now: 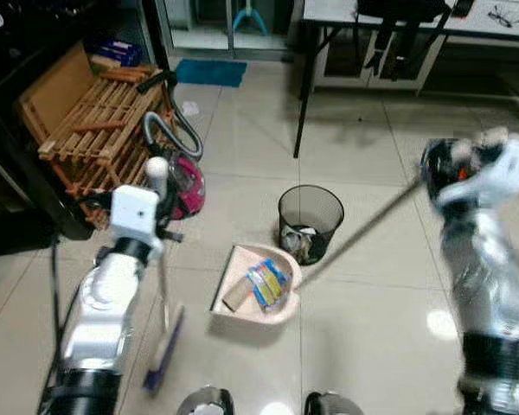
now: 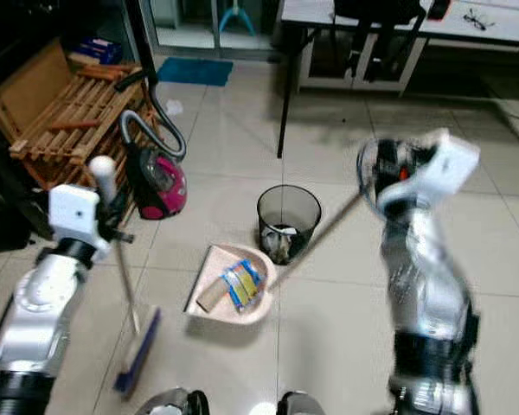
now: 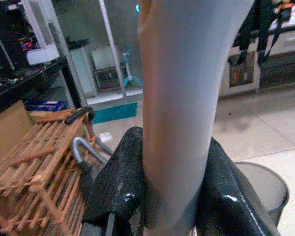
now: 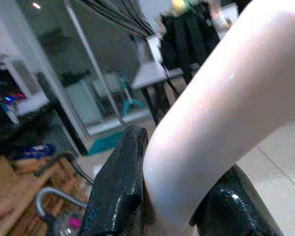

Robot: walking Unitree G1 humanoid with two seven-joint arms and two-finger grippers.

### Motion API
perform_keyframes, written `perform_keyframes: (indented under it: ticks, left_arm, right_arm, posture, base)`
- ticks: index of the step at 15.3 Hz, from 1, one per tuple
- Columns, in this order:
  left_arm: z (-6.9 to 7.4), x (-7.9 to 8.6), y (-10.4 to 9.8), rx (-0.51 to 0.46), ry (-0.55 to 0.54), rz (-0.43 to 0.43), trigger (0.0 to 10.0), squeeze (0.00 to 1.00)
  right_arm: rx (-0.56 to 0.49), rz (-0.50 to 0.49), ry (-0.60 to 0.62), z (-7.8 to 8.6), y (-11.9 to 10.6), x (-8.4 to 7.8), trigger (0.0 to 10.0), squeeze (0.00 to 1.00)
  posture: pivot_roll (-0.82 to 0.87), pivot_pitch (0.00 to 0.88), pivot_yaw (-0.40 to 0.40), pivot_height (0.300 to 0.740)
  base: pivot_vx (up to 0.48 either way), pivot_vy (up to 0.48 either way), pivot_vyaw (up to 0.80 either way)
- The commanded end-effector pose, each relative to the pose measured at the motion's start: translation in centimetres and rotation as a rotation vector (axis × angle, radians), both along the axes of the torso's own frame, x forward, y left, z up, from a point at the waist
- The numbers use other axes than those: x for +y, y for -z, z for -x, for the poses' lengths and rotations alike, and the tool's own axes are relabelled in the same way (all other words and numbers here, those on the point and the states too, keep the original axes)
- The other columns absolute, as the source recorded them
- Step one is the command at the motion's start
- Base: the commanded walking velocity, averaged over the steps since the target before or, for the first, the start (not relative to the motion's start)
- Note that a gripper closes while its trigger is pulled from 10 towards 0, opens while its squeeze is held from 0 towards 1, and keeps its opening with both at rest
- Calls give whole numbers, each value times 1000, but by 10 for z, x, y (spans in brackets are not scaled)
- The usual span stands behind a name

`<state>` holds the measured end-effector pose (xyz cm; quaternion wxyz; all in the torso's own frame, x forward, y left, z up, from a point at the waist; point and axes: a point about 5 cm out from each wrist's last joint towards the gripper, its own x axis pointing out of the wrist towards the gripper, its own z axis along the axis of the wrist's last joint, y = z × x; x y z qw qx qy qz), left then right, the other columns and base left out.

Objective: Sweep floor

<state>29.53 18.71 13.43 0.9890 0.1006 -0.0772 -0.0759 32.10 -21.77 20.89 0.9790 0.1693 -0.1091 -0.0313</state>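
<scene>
The left tool [image 3: 174, 187] is clenched on the pale broom handle [image 1: 162, 259], which stands nearly upright at the near left, its blue brush head [image 1: 163, 353] resting on the tiled floor [image 1: 372, 328]. The right tool [image 4: 169, 196] is clenched on the top of the dustpan handle [image 1: 363, 226], a long rod that slants down and leftward from the raised right arm to the pink dustpan [image 1: 281, 307] held just off the floor in the middle.

The dustpan already holds litter: a blue and yellow wrapper [image 1: 267, 284] and a brown scrap [image 1: 237, 295]. Just beyond it on the far right stands a black mesh bin [image 1: 310, 216], with rubbish inside.

The move to come seems to be tipping the pan's load into the bin. What matters is that the bin lies just past the pan's far right corner, almost in line with the slanting rod, so the right arm, which controls the pan, is the one to lift and swing it there. The broom head sits to the near left of the pan, apart from it.
</scene>
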Motion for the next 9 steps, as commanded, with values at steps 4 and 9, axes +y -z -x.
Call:
perform_keyframes:
  ticks: [4,9]
  left_arm:
    - [-6,-15,-9,-28,-2,26,10000,0]
    - [-10,-21,-6,-1,-13,41,10000,0]
  right_arm:
    - [-165,14,96,-7,-62,-13,10000,0]
    - [-225,-58,159,-16,-86,-15,10000,0]
  posture:
    - [-46,6,43,740]
    - [-44,2,48,740]
  base:
    - [224,0,0]
    - [350,0,-360]
